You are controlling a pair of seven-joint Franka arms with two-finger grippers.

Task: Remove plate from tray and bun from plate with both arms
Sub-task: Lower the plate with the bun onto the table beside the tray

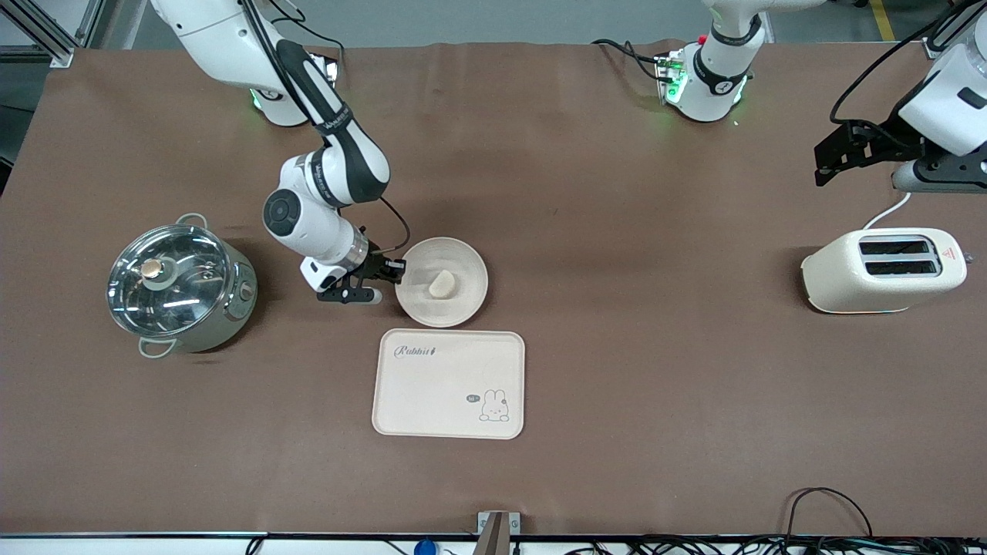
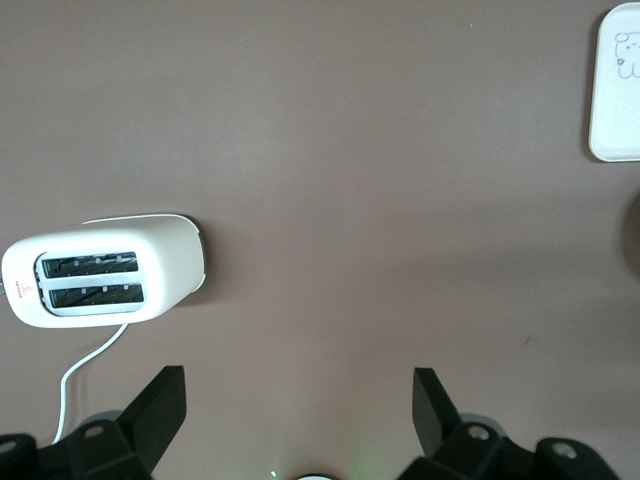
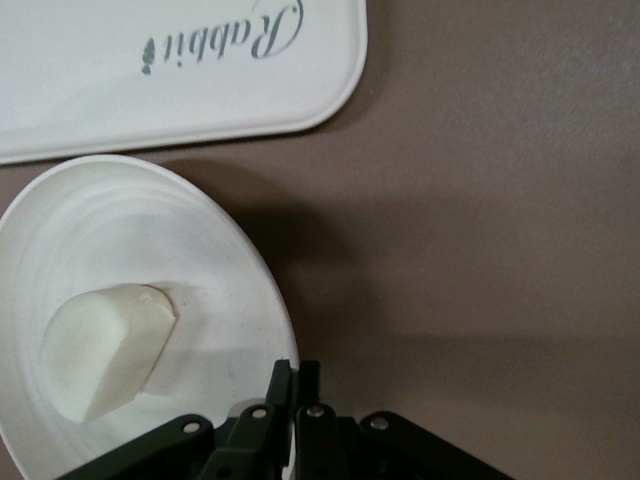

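The round cream-white plate (image 1: 441, 281) is held just above the brown table, farther from the front camera than the tray. The pale bun (image 1: 442, 284) sits in it; both also show in the right wrist view, the plate (image 3: 120, 240) and the bun (image 3: 105, 345). My right gripper (image 1: 395, 271) is shut on the plate's rim at the side toward the right arm's end, one finger inside the rim and one outside (image 3: 295, 378). My left gripper (image 1: 823, 162) is open and empty, held above the table near the toaster, and it waits (image 2: 298, 385).
A rectangular cream tray with a rabbit drawing (image 1: 449, 383) lies just nearer the front camera than the plate. A steel pot with a glass lid (image 1: 179, 284) stands toward the right arm's end. A cream toaster (image 1: 884, 270) with a white cord stands toward the left arm's end.
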